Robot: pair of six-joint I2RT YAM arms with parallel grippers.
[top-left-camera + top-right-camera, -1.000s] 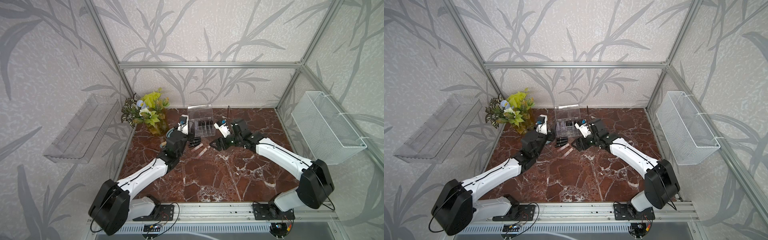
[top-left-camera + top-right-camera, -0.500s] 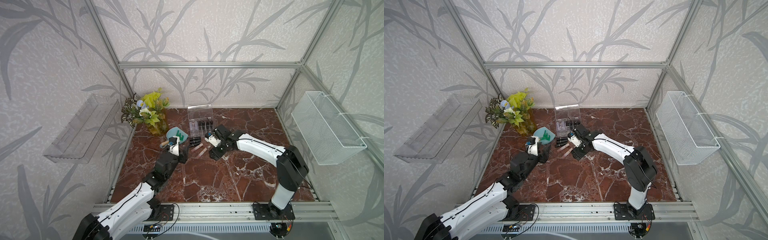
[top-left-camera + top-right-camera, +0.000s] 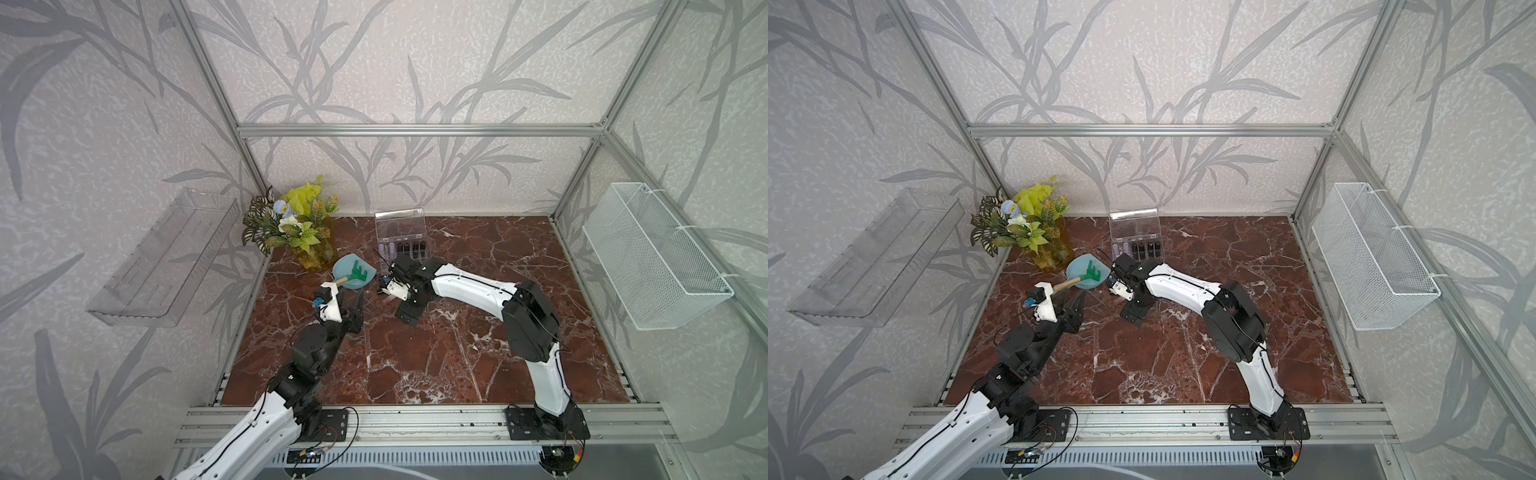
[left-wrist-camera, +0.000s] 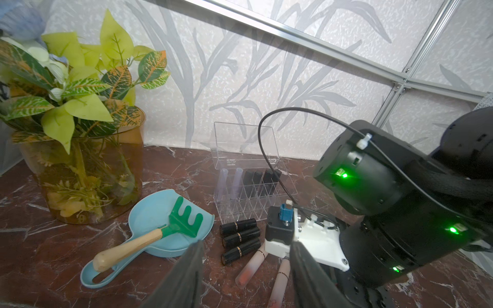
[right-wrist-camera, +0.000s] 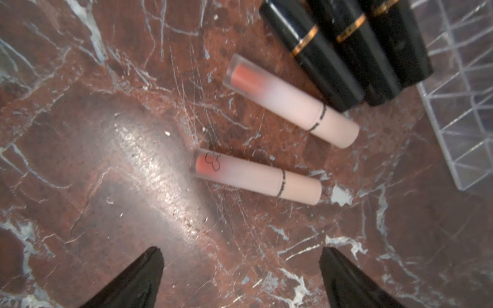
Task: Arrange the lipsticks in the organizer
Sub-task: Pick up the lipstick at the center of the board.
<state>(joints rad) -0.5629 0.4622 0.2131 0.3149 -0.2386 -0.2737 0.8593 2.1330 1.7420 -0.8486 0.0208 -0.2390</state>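
Marble tabletop (image 3: 457,332): organizer (image 4: 248,186), lipsticks (image 4: 240,236) beside it, blue scoop (image 4: 149,210), plant vase (image 4: 88,170).

Lab-style robot booth: aluminium frame (image 3: 415,130), wallpaper panels (image 3: 415,62), marble-look tabletop (image 3: 478,340), left arm (image 3: 266,419) and right arm (image 3: 469,286) on a rail (image 3: 415,417).

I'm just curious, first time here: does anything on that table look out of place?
A green toy rake lies in a blue scoop beside the makeup, which seems unrelated. Five lipsticks lie loose in front of the organizer, not in it.
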